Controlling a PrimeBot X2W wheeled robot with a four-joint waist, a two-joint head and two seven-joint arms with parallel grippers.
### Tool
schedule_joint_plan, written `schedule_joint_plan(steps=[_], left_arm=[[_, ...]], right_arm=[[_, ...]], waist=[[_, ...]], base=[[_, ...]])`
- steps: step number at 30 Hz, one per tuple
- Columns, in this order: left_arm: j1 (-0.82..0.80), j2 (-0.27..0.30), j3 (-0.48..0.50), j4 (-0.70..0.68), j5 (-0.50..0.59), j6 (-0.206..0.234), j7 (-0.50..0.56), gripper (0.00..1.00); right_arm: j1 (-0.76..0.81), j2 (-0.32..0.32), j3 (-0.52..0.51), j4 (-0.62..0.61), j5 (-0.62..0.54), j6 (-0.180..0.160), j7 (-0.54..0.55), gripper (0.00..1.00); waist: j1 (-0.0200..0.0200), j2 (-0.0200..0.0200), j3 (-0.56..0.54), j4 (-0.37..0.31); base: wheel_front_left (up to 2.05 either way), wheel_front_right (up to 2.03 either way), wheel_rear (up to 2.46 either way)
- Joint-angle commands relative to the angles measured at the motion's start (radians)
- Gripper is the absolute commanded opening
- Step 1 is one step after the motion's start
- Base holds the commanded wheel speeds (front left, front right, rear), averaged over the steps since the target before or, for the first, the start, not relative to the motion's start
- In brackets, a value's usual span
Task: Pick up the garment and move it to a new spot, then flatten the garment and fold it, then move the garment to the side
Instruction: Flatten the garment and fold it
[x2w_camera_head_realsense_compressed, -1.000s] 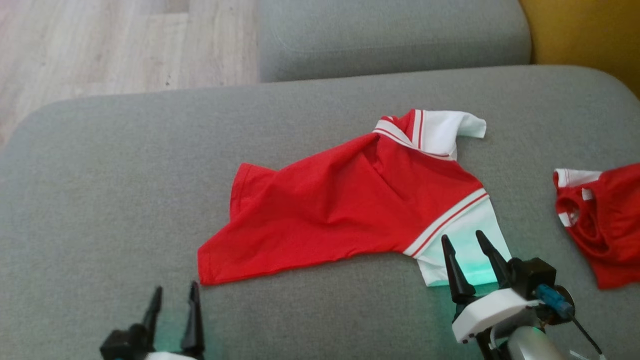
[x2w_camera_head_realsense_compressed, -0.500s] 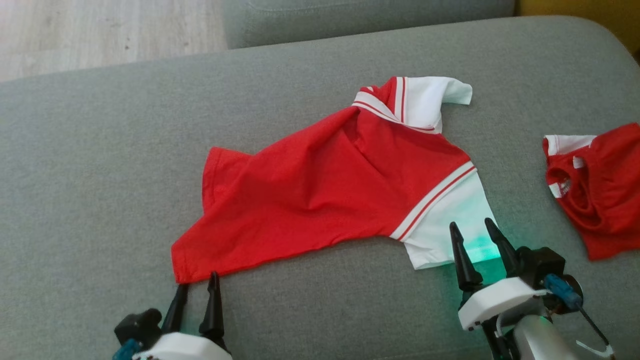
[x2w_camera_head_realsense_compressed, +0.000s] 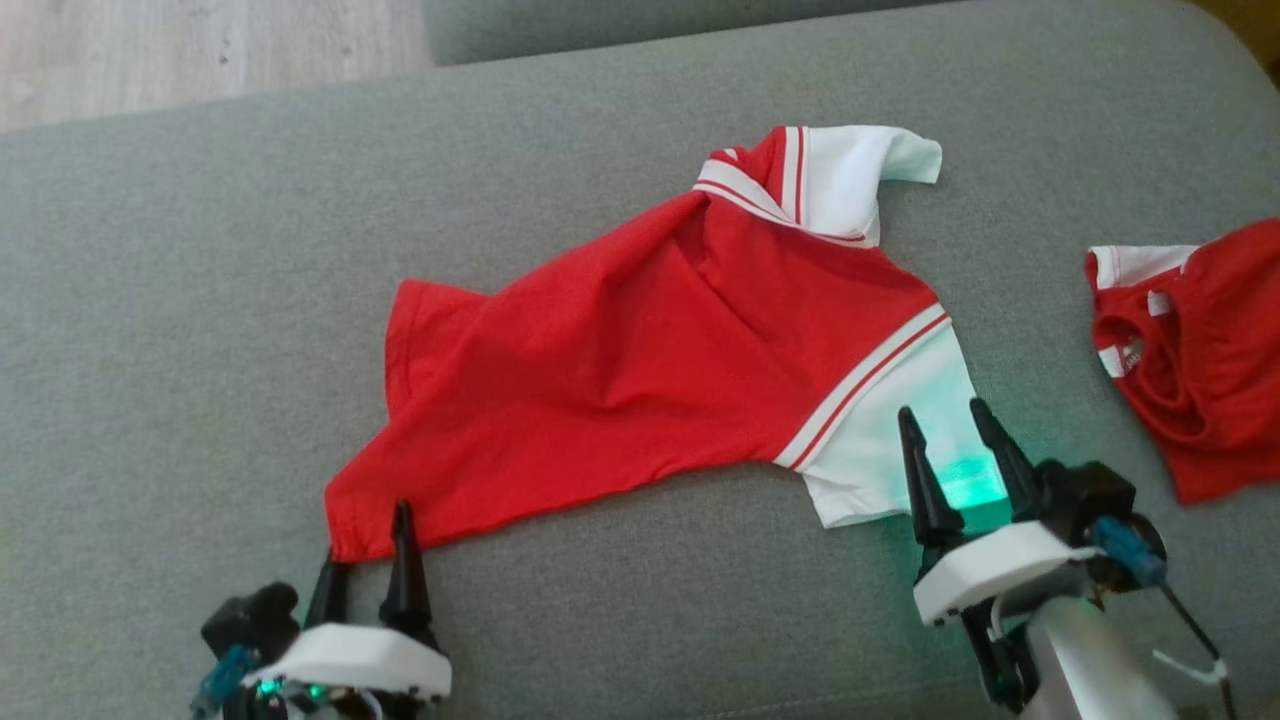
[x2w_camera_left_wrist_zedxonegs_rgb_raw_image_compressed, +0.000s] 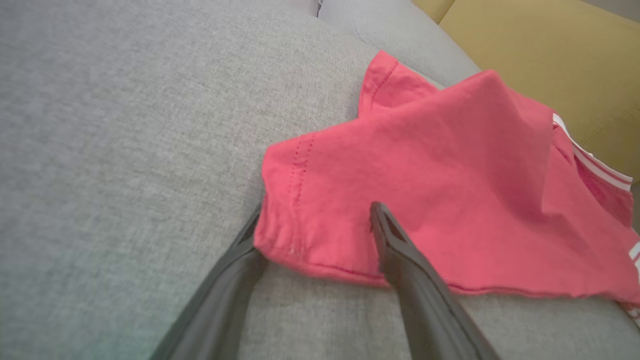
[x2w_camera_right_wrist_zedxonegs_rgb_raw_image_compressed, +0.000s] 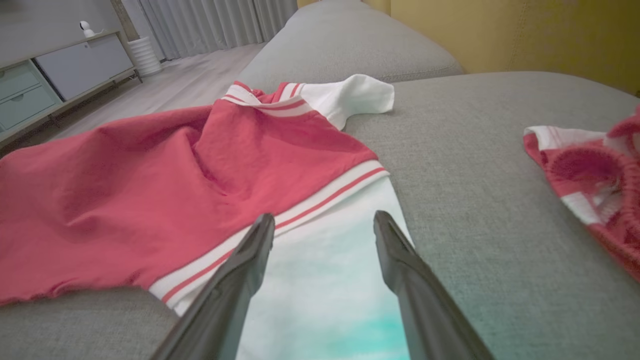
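Shirt (x2w_camera_head_realsense_compressed: 640, 370) is straddled at one corner by the spread left gripper (x2w_camera_head_realsense_compressed: 368, 535); spread right gripper (x2w_camera_head_realsense_compressed: 941, 407) is held over its sleeve (x2w_camera_head_realsense_compressed: 868, 472).

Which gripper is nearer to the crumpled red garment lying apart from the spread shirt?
Right. The right gripper is over the white sleeve of the shirt, beside the crumpled garment; the left gripper is at the shirt's far red corner.
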Motion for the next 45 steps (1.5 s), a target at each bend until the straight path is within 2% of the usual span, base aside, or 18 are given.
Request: schedule_joint_plan(steps=[1, 2, 4, 5, 17, 21, 22, 23, 26, 29, 36, 42, 44, 45], left_arm=[[-0.043, 0.002, 0.024, 0.007, -0.020, 0.002, 0.013, 1.00], [-0.043, 0.002, 0.024, 0.007, -0.020, 0.002, 0.013, 1.00], [-0.054, 0.002, 0.016, 0.007, -0.021, 0.002, 0.013, 0.47], [-0.059, 0.002, 0.013, 0.006, -0.020, 0.002, 0.013, 0.00], [-0.042, 0.013, -0.037, -0.001, -0.006, 0.002, 0.013, 0.00], [-0.047, 0.018, -0.044, -0.003, -0.005, 0.002, 0.013, 0.00], [-0.047, 0.019, -0.044, -0.005, -0.003, 0.002, 0.013, 0.00], [-0.048, 0.020, -0.044, -0.007, -0.001, 0.002, 0.013, 0.00], [-0.049, 0.023, -0.038, -0.021, 0.006, 0.002, 0.013, 0.00], [-0.046, 0.024, -0.030, -0.041, 0.014, 0.002, 0.013, 0.00], [-0.071, 0.056, 0.013, -0.186, 0.051, 0.002, 0.013, 0.00], [-0.212, 0.152, 0.031, -0.348, 0.053, 0.002, 0.013, 0.00], [-0.279, 0.192, 0.030, -0.390, 0.040, 0.002, 0.013, 0.00], [-0.279, 0.192, 0.030, -0.390, 0.040, 0.002, 0.013, 0.00]], right_arm=[[-0.041, -0.003, 0.017, -0.030, 0.001, -0.001, -0.007, 1.00], [-0.041, -0.003, 0.017, -0.030, 0.001, -0.001, -0.007, 1.00], [-0.045, -0.003, 0.005, -0.025, -0.001, -0.001, -0.007, 1.00], [-0.045, -0.003, -0.003, -0.020, -0.003, -0.001, -0.007, 1.00], [-0.026, -0.003, -0.110, 0.138, -0.024, -0.001, -0.007, 1.00], [-0.036, -0.003, -0.068, 0.238, -0.011, -0.001, -0.007, 1.00], [-0.041, -0.003, -0.044, 0.268, 0.002, -0.001, -0.007, 0.80], [-0.047, -0.003, -0.020, 0.296, 0.011, -0.001, -0.007, 0.00], [-0.066, -0.003, 0.025, 0.368, 0.053, -0.001, -0.007, 0.00], [-0.074, -0.003, 0.028, 0.339, 0.079, -0.001, -0.007, 0.00], [-0.109, -0.003, 0.065, 0.055, 0.213, -0.001, -0.007, 0.00], [-0.236, -0.005, 0.015, -0.185, 0.346, -0.001, -0.007, 0.00], [-0.295, -0.015, -0.012, -0.251, 0.379, -0.001, -0.007, 0.00], [-0.295, -0.015, -0.012, -0.251, 0.379, -0.001, -0.007, 0.00]], waist=[[0.0000, -0.0001, 0.012, -0.007], [0.0000, -0.0001, 0.012, -0.007], [0.0000, -0.0001, 0.020, -0.012], [0.0000, -0.0001, 0.023, -0.013], [0.0000, -0.0001, 0.036, 0.003], [0.0000, -0.0001, 0.038, 0.011], [0.0000, -0.0001, 0.039, 0.013], [0.0000, -0.0001, 0.039, 0.013], [0.0000, -0.0001, 0.033, 0.017], [0.0000, -0.0001, 0.017, 0.019], [0.0000, -0.0001, -0.056, 0.025], [0.0000, -0.0001, -0.148, 0.033], [0.0000, -0.0001, -0.169, 0.034], [0.0000, -0.0001, -0.169, 0.034]], base=[[0.00, 0.00, 0.00], [0.00, 0.00, 0.00], [0.00, 0.00, 0.00], [0.00, 0.00, 0.00], [0.00, 0.00, 0.00], [0.00, 0.00, 0.00], [0.00, 0.00, 0.00], [0.00, 0.00, 0.00], [0.00, 0.00, 0.00], [0.00, 0.00, 0.00], [0.00, 0.00, 0.00], [0.00, 0.00, 0.00], [0.00, 0.00, 0.00], [0.00, 0.00, 0.00]])
